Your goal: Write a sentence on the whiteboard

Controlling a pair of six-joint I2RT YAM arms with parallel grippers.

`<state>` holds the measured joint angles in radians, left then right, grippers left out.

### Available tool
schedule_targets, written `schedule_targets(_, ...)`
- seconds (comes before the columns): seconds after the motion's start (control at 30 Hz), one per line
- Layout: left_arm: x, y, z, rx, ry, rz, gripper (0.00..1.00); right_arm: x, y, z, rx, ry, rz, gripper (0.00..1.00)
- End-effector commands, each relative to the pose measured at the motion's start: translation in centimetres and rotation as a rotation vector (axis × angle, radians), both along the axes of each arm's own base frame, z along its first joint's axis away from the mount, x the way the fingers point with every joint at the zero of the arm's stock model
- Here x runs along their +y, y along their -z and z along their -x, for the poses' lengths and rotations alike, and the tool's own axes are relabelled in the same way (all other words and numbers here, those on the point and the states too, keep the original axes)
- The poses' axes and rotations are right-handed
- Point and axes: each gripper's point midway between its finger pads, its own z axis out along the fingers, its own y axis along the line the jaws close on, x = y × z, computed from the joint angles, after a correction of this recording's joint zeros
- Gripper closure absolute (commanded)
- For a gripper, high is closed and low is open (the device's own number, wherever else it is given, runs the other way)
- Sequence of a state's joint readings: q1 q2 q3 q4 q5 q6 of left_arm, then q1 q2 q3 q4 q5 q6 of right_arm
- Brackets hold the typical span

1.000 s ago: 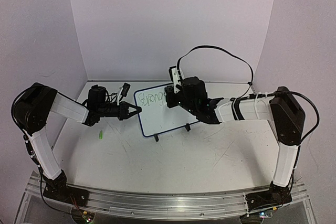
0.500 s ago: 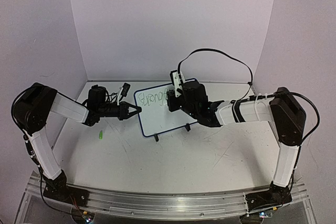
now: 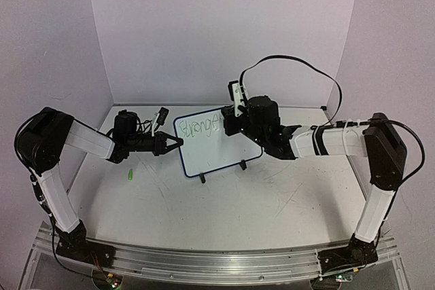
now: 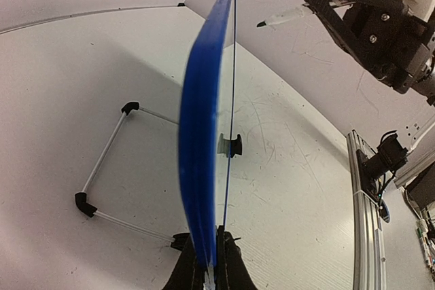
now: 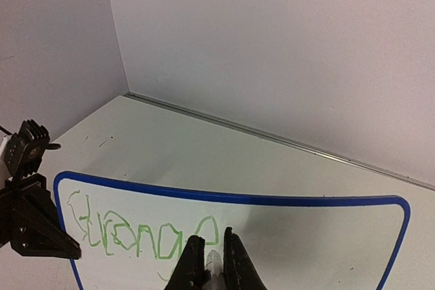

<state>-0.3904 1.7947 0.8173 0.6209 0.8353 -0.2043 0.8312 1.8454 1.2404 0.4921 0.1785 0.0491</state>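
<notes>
The whiteboard (image 3: 219, 146), white with a blue frame, stands tilted at the middle of the table. My left gripper (image 3: 179, 142) is shut on its left edge; in the left wrist view the whiteboard (image 4: 204, 100) runs edge-on out of that gripper (image 4: 206, 231). My right gripper (image 3: 232, 125) is shut on a white pen (image 3: 235, 97) and holds its tip just off the board's upper part. Green lettering of the sentence (image 3: 202, 127) runs along the top line. In the right wrist view the sentence (image 5: 136, 234) ends just left of the right gripper (image 5: 211, 233) and the pen (image 5: 213, 257).
A small green cap (image 3: 128, 176) lies on the table left of the board. Two black clip feet (image 3: 201, 178) hold the board's lower edge. A wire stand (image 4: 102, 168) sits behind the board. A small black and white object (image 3: 162, 115) lies near the back wall.
My right gripper has moved to the right along the board's top line with the pen, and the green lettering has grown longer. The left arm and the board have stayed put.
</notes>
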Motion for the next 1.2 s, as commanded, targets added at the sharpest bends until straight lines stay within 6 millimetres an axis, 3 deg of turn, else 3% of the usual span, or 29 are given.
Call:
schedule_targets(0.0,0.7,0.6,-1.3,-0.065,-0.056,-0.072,1.00,-0.3,-1.6,-0.8,-0.019,-0.013,-0.051,1.00)
schedule_targets(0.83,0.8,0.6,-1.2,-0.069,-0.055,-0.074,1.00,1.0,-0.5,-2.3,-0.023,-0.007,-0.006,1.00)
schedule_targets(1.17,0.8,0.4,-1.2,-0.074,-0.057,-0.074,1.00,0.1,0.6,-2.1,0.006,0.028,0.005,1.00)
